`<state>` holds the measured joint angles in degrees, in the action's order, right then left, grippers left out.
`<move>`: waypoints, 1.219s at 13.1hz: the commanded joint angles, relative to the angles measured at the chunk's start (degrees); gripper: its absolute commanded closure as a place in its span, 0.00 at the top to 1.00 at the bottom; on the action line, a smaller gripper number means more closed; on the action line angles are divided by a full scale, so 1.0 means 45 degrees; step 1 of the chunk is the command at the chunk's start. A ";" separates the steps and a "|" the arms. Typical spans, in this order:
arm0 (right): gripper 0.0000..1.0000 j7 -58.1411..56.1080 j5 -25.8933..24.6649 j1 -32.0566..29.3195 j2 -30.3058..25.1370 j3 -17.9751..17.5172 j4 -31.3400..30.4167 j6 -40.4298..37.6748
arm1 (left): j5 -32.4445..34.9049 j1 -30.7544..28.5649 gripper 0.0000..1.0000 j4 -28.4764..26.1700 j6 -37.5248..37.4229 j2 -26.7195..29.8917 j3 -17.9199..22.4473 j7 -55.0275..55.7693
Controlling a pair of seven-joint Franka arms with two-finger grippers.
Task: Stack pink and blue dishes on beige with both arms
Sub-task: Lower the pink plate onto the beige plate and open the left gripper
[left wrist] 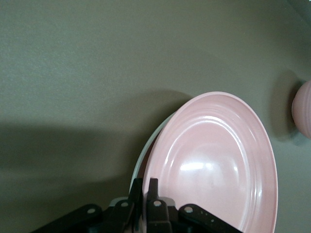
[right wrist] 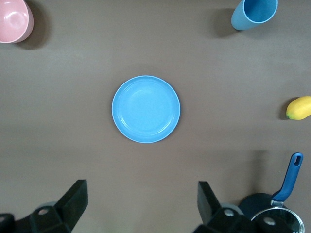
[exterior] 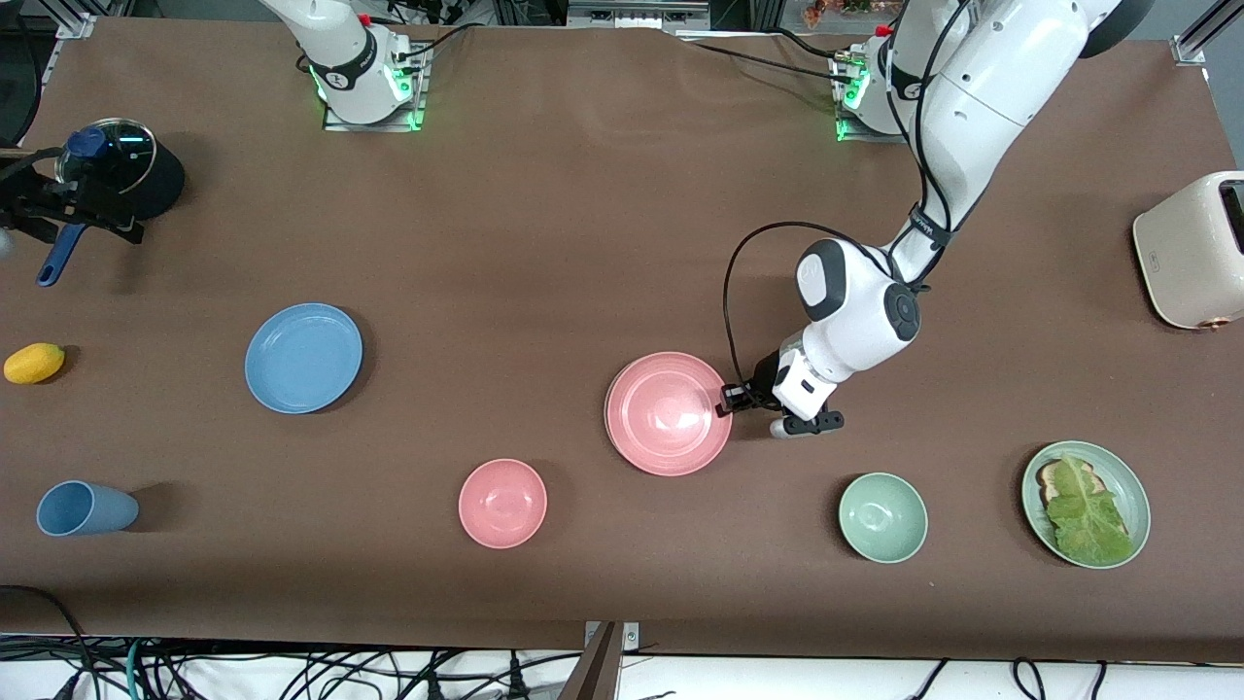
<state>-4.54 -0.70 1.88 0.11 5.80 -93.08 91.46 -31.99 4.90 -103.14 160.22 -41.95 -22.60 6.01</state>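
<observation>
Pink plate (exterior: 668, 412) in left claw (exterior: 726, 400), pink bowl (exterior: 502, 503) near

A pink bowl (exterior: 502, 503) and a green bowl (exterior: 882, 517) sit near the front camera. A green plate (exterior: 1132, 486) carries toast under lettuce (exterior: 1087, 510). A toaster (exterior: 1191, 251) (cream, boxy) stands at the left arm's end; a blue cup (exterior: 86, 507), lemon (exterior: 34, 363) and lidded pot (exterior: 121, 175) occupy the right arm's end.

Front camera high, facing robots; right wrist shares its blue plate (exterior: 303, 357), left hugs pink plate (left wrist: 214, 162)
</observation>
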 commanded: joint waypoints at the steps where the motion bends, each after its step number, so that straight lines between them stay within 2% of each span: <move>1: 1.00 0.0169 -0.0079 0.0031 -0.0297 -0.0018 -0.0215 -0.0071 | 0.0254 0.0200 0.02 0.0362 0.0118 -0.0150 0.0159 0.0265; 5: 1.00 0.0169 -0.0079 0.0031 -0.0297 -0.0018 -0.0215 -0.0071 | 0.0273 0.0200 0.02 0.0207 0.0059 0.0278 0.0140 0.0324; 12: 1.00 0.0169 -0.0079 0.0031 -0.0297 -0.0018 -0.0234 -0.0071 | 0.0449 0.0356 0.00 -0.1784 0.0137 0.1607 0.0218 -0.0414; 16: 1.00 0.0169 -0.0079 0.0031 -0.0297 -0.0018 -0.0234 -0.0071 | 0.0449 0.0356 0.03 -0.1534 0.0137 0.1356 0.0510 -0.0770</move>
<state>-4.52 -0.70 1.88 0.11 5.80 -93.08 91.38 -31.26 6.25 -109.36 160.30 -37.02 -21.04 3.00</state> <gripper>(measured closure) 0.000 0.930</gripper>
